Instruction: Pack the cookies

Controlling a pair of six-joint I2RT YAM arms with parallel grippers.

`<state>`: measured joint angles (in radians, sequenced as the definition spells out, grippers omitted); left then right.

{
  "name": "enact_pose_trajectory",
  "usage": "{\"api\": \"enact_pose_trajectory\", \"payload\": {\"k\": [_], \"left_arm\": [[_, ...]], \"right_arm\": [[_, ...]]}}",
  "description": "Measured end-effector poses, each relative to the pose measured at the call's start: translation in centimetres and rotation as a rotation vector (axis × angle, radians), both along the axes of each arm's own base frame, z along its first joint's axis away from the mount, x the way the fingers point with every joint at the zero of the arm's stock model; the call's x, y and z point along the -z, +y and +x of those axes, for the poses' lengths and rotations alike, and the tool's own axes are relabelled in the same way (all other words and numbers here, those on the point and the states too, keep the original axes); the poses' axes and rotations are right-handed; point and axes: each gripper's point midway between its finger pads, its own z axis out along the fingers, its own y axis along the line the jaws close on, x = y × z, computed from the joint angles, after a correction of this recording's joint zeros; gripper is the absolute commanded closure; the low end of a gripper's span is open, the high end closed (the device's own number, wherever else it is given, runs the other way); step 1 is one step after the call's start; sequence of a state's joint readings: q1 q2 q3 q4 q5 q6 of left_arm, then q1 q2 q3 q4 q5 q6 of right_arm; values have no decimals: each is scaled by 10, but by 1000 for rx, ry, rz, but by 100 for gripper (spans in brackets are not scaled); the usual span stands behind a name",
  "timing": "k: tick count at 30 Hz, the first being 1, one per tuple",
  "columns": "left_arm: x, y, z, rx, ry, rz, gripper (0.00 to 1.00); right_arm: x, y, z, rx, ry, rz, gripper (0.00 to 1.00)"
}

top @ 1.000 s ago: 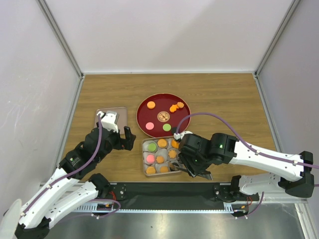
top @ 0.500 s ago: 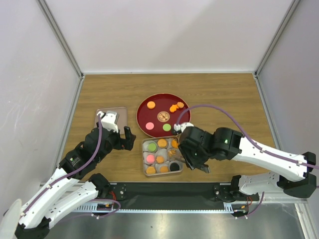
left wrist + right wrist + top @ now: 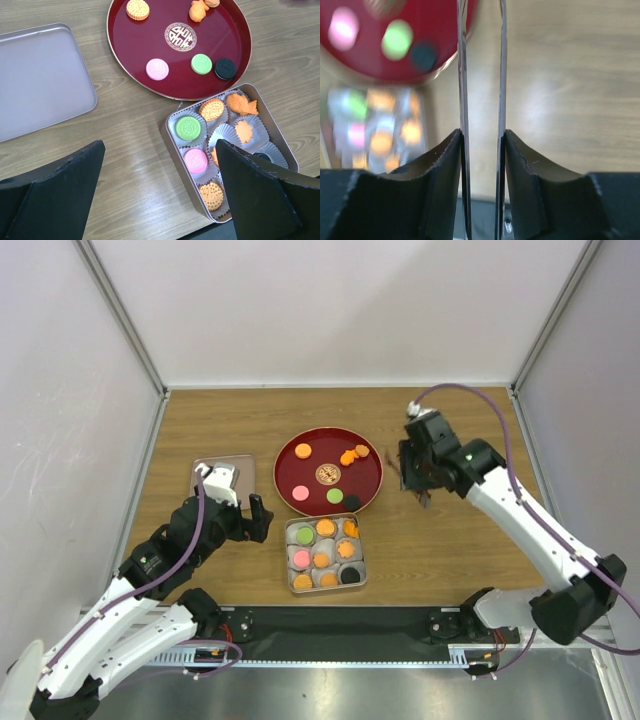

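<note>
Loose cookies lie on a round red plate point(image 3: 372, 462): an orange one point(image 3: 302, 451), an orange cluster point(image 3: 353, 454), a pink one point(image 3: 300, 493) and a green one point(image 3: 335, 496). The left wrist view also shows a black one point(image 3: 225, 68) at the plate's near edge. The square tin point(image 3: 288, 555) in front of the plate holds cookies in paper cups, with a black one point(image 3: 349, 575) at its front right. My left gripper point(image 3: 160, 200) is open and empty over the wood left of the tin point(image 3: 172, 145). My right gripper point(image 3: 418, 485) hovers right of the plate, its thin blades point(image 3: 464, 75) slightly apart with nothing between them.
A flat grey metal lid point(image 3: 222, 480) lies left of the plate, also seen in the left wrist view point(image 3: 40, 80). White walls with metal posts enclose the wooden table. The arm bases and a black rail run along the near edge.
My right arm rose from the tin's front right corner and swung back to the right of the plate. A black cookie now lies in the tin's front right cup. The left arm stayed still.
</note>
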<state>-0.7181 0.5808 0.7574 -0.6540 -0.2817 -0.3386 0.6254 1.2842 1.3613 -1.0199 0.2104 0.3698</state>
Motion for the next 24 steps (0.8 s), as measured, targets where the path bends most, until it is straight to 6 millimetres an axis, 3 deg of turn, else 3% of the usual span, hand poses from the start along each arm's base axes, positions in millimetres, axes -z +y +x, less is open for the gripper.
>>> {"api": "enact_pose_trajectory", "payload": {"k": [4, 7, 13, 18, 24], "left_arm": [[0, 0, 0, 2, 0, 0, 0], [0, -1, 0, 6, 2, -1, 0], [2, -3, -1, 19, 11, 1, 0], [2, -4, -2, 23, 11, -1, 0], [2, -4, -2, 25, 10, -1, 0]], "right_arm": [[15, -40, 58, 191, -58, 0, 55], [36, -64, 89, 290, -77, -14, 55], [83, -71, 130, 344, -72, -28, 53], [119, -75, 150, 363, -50, -48, 50], [152, -85, 151, 385, -7, -67, 44]]}}
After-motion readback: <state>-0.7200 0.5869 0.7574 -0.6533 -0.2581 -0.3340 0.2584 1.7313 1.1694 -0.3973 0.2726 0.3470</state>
